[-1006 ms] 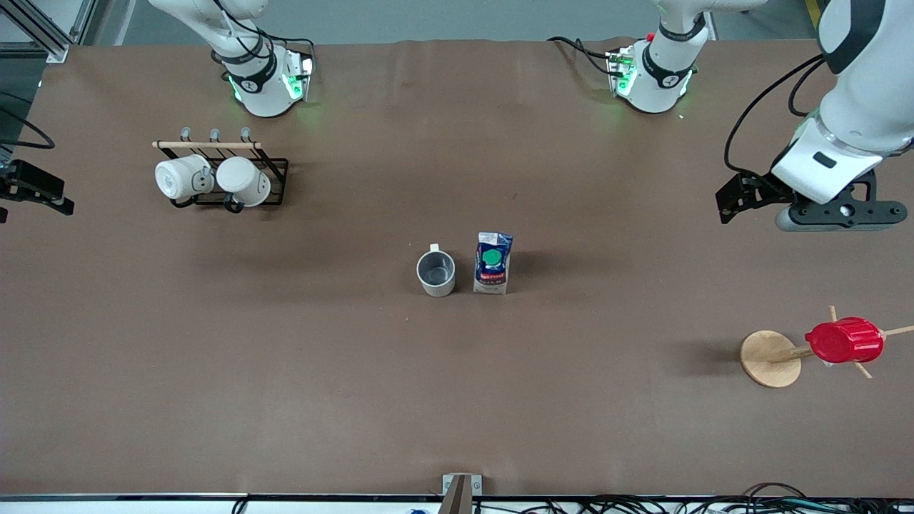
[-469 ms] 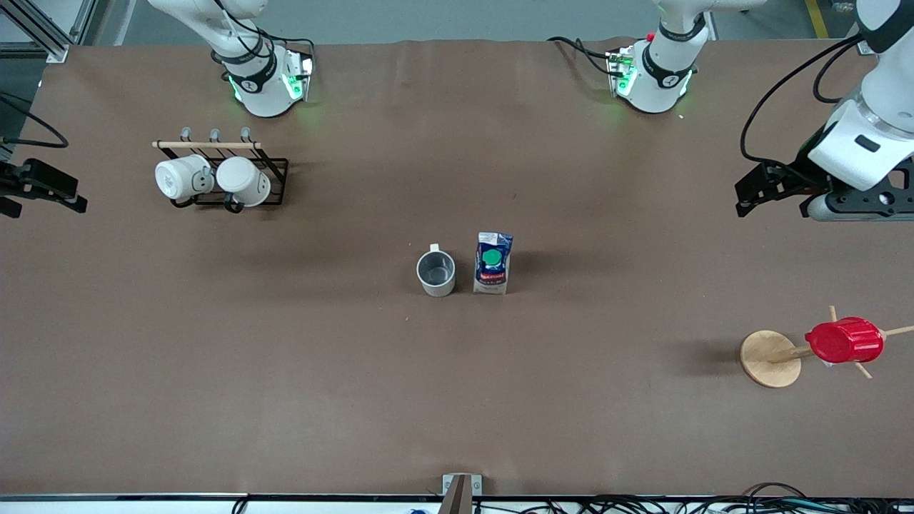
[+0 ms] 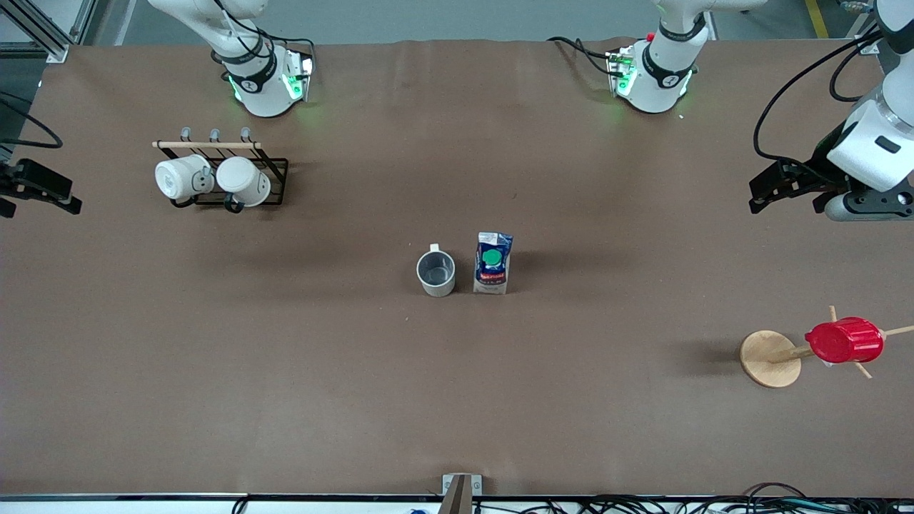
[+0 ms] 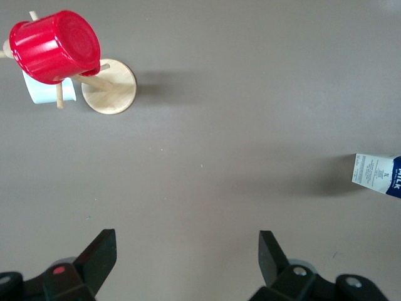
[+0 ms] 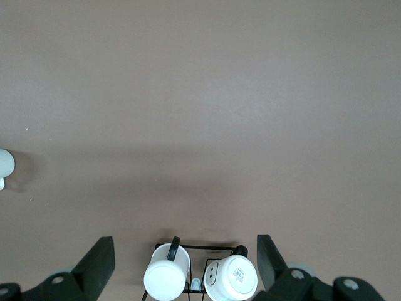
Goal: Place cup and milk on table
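My left tool (image 3: 767, 193) has drawn back toward the left arm's end of the bench (image 3: 457, 400) since a second ago, its fingers (image 4: 100, 251) spread apart and holding nothing. My right tool (image 3: 39, 187) hangs over the edge at the right arm's end, almost where it was then, fingers (image 5: 99, 258) likewise apart and empty.

The cup (image 3: 435, 273) stands upright at mid-bench, unmoved, its dark grey inside bare, handle pointing toward the robot bases. Just beside it, toward the left arm's end and not touching, the milk (image 3: 493, 263) carton stands upright with its green cap on; the left wrist view catches only its edge (image 4: 379, 175).

Nothing else has shifted. Two white mugs (image 3: 212, 180) hang side by side on a black rack (image 3: 275, 171) near the right arm's base, bottoms turned toward the right arm's end of the bench. A red cup (image 3: 844, 340) sits tipped on a wooden peg stand (image 3: 767, 359) near the left arm's end, with a pale mug (image 4: 45, 91) partly hidden under it in the left wrist view.
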You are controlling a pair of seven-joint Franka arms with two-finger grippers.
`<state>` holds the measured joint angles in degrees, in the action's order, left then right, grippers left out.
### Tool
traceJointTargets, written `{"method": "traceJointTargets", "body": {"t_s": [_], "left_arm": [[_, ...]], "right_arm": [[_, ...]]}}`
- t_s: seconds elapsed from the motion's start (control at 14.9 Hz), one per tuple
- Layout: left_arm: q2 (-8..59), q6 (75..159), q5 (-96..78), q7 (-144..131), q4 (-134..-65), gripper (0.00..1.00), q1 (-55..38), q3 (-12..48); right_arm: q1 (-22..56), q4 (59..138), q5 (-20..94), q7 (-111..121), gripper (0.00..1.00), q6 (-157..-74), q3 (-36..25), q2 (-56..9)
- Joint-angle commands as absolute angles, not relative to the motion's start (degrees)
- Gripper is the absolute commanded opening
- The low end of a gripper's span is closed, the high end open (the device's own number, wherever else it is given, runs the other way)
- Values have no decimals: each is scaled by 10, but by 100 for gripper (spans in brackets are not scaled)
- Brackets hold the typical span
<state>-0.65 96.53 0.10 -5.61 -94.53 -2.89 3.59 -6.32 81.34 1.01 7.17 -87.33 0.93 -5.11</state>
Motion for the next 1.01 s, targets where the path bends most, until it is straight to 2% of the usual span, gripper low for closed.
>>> {"method": "traceJointTargets", "body": {"t_s": [0.0, 0.94], "left_arm": [[-7, 957, -8, -56, -942, 100, -29, 34], [-5, 963, -6, -47, -945, 100, -27, 41]], "right_arm": [[-62, 802, 14, 59, 100, -876, 12, -56], [-70, 807, 11, 60, 100, -873, 12, -55]]}}
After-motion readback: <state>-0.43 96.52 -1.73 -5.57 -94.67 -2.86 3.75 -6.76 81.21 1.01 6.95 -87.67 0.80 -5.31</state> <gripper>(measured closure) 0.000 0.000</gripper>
